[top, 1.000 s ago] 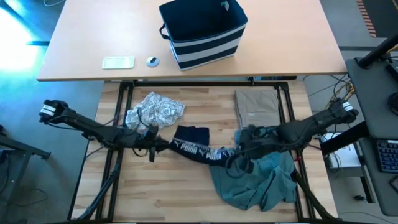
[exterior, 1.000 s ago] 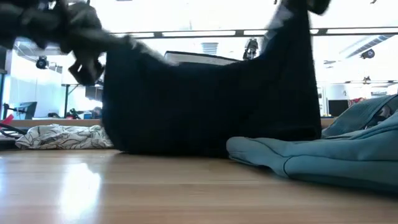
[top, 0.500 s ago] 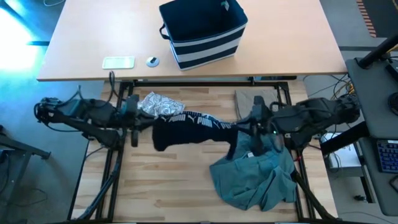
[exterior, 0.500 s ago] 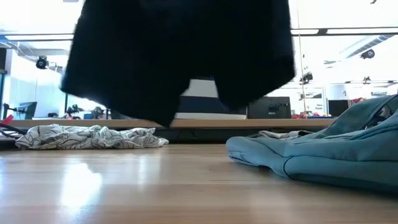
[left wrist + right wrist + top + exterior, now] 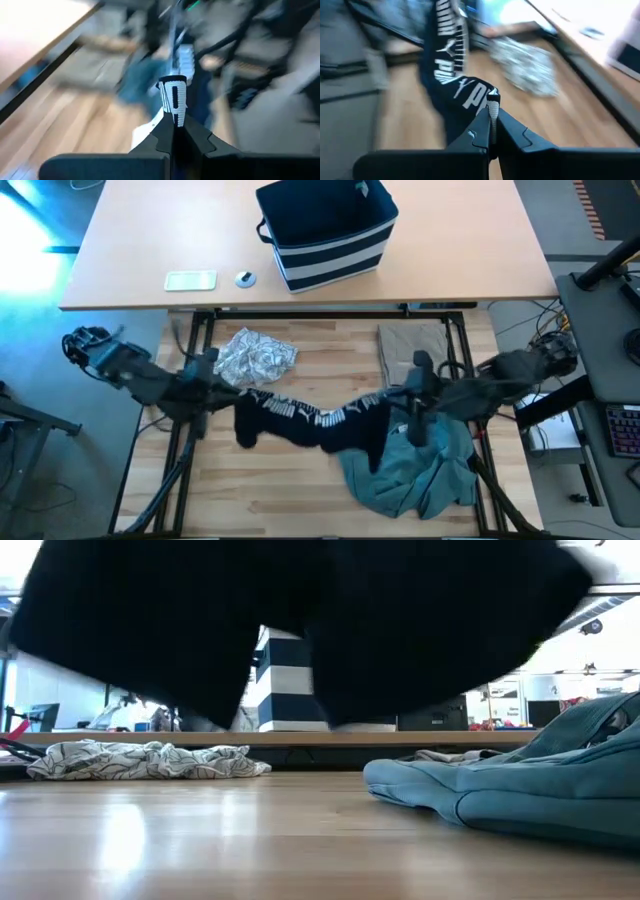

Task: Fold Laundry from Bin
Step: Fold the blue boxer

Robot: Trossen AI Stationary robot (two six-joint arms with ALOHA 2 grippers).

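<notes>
progress: early-to-mid by my read; bin looks emptied, four garments out on the work surface, at most one looks folded
left end effector point(image 5: 222, 383): clamped shut on one end of the dark navy soft garment with white printed lettering point(image 5: 300, 418); wrist view shows the striped-print edge pinched between the closed fingers point(image 5: 172, 131)
navy garment: held up off the wood, stretched and sagging between both arms, mid-surface; low view shows it hanging as a dark mass, not touching the boards; not folded yet
right end effector point(image 5: 412, 406): also closed on the other end of the same navy garment, fabric edge nipped in the fingers point(image 5: 492, 127)
grey-white patterned crumpled garment point(image 5: 252, 356): left rear of the wood surface, just behind the left gripper, unfolded
tan flat garment point(image 5: 412, 349): right rear, lies flat and roughly rectangular, possibly folded already, cannot be sure
large teal-green soft garment point(image 5: 410, 473): right front, rumpled heap, partly under the navy one's right end, unfolded
navy blue soft-sided fabric bin with white stripes point(image 5: 330, 235): on the far tan counter point(image 5: 480, 250), well apart from the garments; inside looks empty
left to do: lay navy flat and fold, then grey-white and teal
surface: slatted light-wood counter point(image 5: 290, 490) on a dark frame, bare in front
far counter extras: pale flat rectangular object point(image 5: 190, 280), small round object point(image 5: 245, 278) beside it
room: open office behind, ceiling lights, monitors, cables at right
</notes>
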